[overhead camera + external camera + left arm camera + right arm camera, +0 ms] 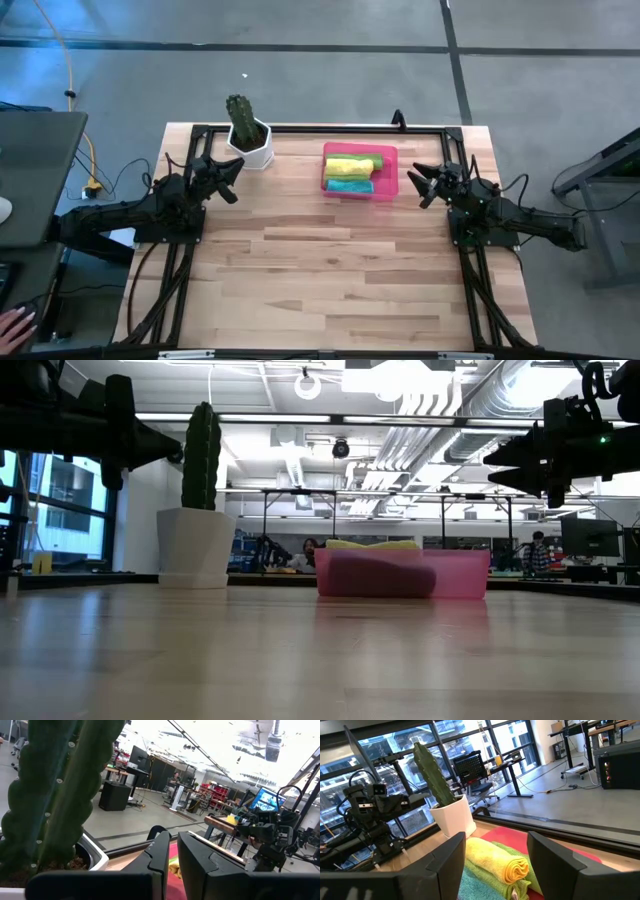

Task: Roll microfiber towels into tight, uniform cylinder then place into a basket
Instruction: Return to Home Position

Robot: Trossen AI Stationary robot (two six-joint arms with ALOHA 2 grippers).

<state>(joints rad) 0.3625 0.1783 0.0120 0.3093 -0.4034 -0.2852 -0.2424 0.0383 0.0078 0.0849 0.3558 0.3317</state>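
Observation:
The pink basket (390, 188) stands on the table at far centre. Rolled towels lie in it: a yellow one (350, 162), a lime green one (380, 160) beside it and a teal one (350, 186) nearer. The right wrist view shows the yellow roll (512, 867), green cloth (522, 854) and teal cloth (472, 882). My left gripper (232, 180) hovers left of the basket by the cactus pot, its fingers almost together and empty. My right gripper (420, 186) hovers right of the basket, open and empty.
A white pot with a green cactus (248, 135) stands at the far left of the table, close to my left gripper. A black frame (300, 128) runs along the table's edges. A person's hand (15, 322) shows off the table at lower left.

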